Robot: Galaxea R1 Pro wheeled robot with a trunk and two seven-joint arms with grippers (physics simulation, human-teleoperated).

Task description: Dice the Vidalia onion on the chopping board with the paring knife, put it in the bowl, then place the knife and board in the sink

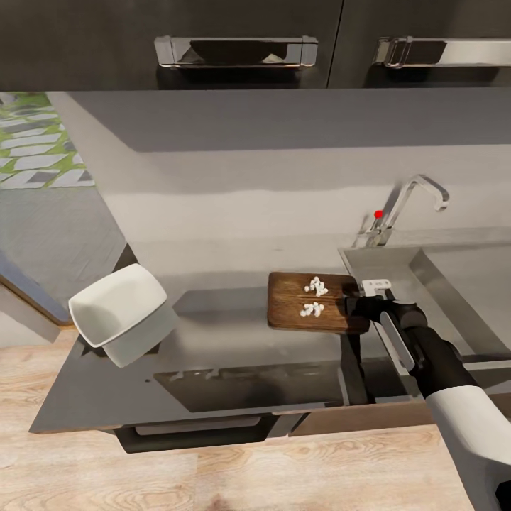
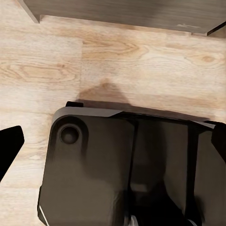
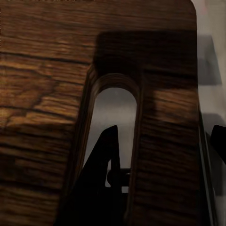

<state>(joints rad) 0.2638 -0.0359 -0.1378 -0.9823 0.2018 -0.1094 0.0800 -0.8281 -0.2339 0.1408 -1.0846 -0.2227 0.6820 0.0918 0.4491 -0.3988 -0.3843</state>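
The chopping board [image 1: 291,316] lies flat on the countertop [image 1: 234,333], just left of the sink [image 1: 454,284]. Two small clusters of diced onion [image 1: 315,287] rest near its middle. My right gripper [image 1: 355,306] is at the board's right end, by the handle slot. In the right wrist view the board [image 3: 47,94] is very close, with one dark fingertip [image 3: 219,141] just outside its edge. The white bowl [image 1: 117,306] sits at the countertop's left end, standing upright. My left gripper [image 2: 113,141] hangs open over the floor. The paring knife is out of view.
The chrome tap [image 1: 411,199] with its red-tipped lever stands behind the sink's left corner. Dark wall cabinets with steel handles [image 1: 235,51] hang above. Under the left gripper are my dark base [image 2: 94,174] and the wooden floor [image 2: 141,56].
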